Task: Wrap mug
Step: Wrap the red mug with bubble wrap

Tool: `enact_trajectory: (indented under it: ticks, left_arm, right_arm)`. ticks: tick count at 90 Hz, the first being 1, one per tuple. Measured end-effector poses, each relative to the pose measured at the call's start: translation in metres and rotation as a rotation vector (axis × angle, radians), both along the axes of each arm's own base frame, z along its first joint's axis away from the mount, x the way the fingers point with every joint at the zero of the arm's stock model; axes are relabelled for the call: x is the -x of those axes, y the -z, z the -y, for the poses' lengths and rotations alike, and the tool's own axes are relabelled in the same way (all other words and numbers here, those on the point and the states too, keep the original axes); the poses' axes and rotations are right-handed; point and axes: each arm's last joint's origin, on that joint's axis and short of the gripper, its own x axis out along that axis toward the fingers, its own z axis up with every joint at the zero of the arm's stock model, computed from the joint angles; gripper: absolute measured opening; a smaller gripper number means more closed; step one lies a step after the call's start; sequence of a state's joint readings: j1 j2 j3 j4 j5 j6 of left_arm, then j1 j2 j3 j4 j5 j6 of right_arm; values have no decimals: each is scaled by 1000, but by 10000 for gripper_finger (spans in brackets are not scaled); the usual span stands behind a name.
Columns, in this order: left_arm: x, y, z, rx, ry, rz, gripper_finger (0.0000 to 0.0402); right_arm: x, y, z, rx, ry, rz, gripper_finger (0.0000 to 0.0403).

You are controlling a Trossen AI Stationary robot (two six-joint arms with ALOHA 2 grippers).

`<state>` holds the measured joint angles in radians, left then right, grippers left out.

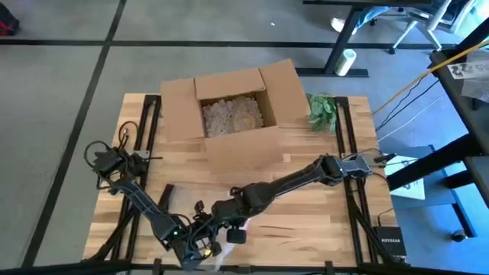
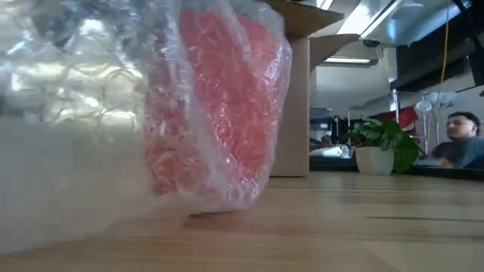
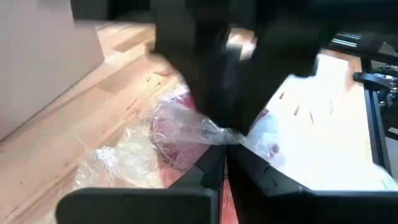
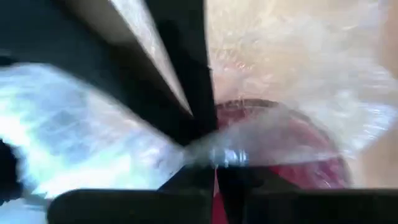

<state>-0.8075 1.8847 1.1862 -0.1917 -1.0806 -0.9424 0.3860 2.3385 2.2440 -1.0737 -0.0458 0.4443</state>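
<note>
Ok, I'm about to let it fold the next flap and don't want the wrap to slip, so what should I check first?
1. Left gripper shut on the bubble wrap: ok.
2. Right gripper shut on the wrap: ok.
3. Red mug covered by wrap on the side the low view shows: ok.
4. Mug standing on the table, not tipped: cannot tell.
5. Cardboard box open, with filler inside: ok.
6. Potted plant away from both arms: ok.
</note>
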Motion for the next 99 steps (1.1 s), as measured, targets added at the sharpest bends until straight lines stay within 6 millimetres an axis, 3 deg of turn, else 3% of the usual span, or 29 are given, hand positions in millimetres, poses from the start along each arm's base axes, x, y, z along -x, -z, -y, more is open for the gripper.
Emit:
enact_trajectory:
  ticks: [31, 49, 99]
  left_arm:
    - [0, 2, -1, -4, 7, -22, 0]
    - [-1, 3, -1, 5, 14, -29, 0]
    - [-4, 3, -5, -21, 12, -41, 0]
  right_arm:
    - [5, -5, -7, 151, 54, 70, 0]
    - [9, -23, -3, 151, 115, 111, 0]
    - [7, -32, -18, 144, 38, 247, 0]
